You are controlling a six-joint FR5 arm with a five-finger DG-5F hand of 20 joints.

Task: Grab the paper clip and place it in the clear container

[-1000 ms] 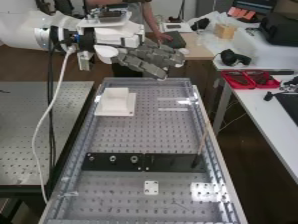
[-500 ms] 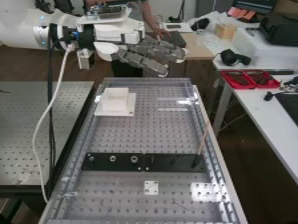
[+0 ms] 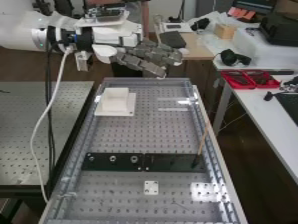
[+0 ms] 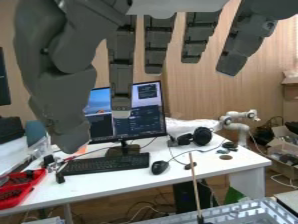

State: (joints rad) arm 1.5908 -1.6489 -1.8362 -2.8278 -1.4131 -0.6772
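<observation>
"How's your hand [image 3: 148, 58]?"

"Released: I've got my fingers loosely straight and spread, gripping nothing, raised near the far end of the perforated tabletop [image 3: 126, 137]."

"And the paper clip?"

"I can't tell where it lies, and I can't pick out the clear container for certain either."

"What can you make out, then?"

"A white block [image 3: 116, 97] on a white plate [image 3: 128, 111], far left. Nearer me to you, a black strip [image 3: 174, 162] lies crosswise, with a thin rod [image 3: 202, 138] leaning up from its right end. A small white plate with holes [image 3: 151, 191] sits on the near side of that."
</observation>
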